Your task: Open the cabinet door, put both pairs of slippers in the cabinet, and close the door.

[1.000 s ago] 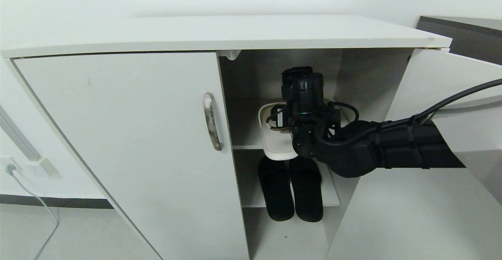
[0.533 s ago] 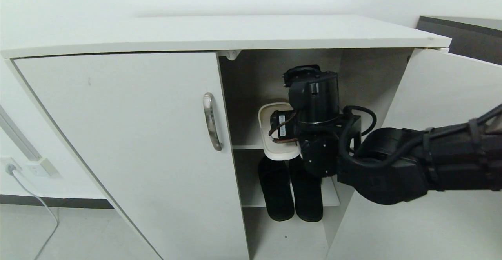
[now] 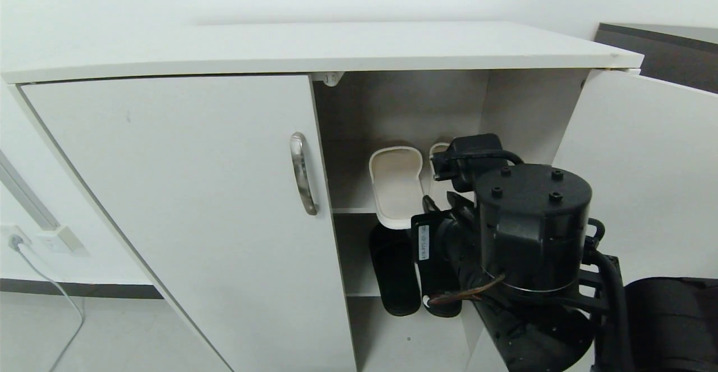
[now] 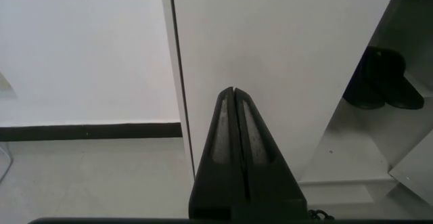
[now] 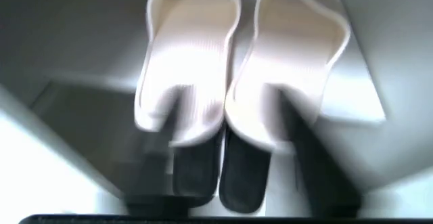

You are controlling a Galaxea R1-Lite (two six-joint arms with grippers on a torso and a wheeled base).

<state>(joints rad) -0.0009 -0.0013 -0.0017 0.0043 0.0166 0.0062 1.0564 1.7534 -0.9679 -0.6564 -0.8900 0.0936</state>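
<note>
Slippers (image 3: 395,184), a cream-white rubber pair, lie side by side on the upper shelf just beyond the right gripper (image 5: 226,119), whose blurred fingers look spread and empty. The left gripper (image 4: 233,99) has its fingers pressed together on nothing. At 6 o'clock of the pale pair, black rubber slippers (image 3: 395,274) rest on the lower shelf of the white wooden cabinet (image 3: 336,44); its shut left door (image 3: 168,192) with curved metal handle (image 3: 303,173) stands at 9 o'clock of the opening, and the open right door (image 3: 639,164) at 3 o'clock.
</note>
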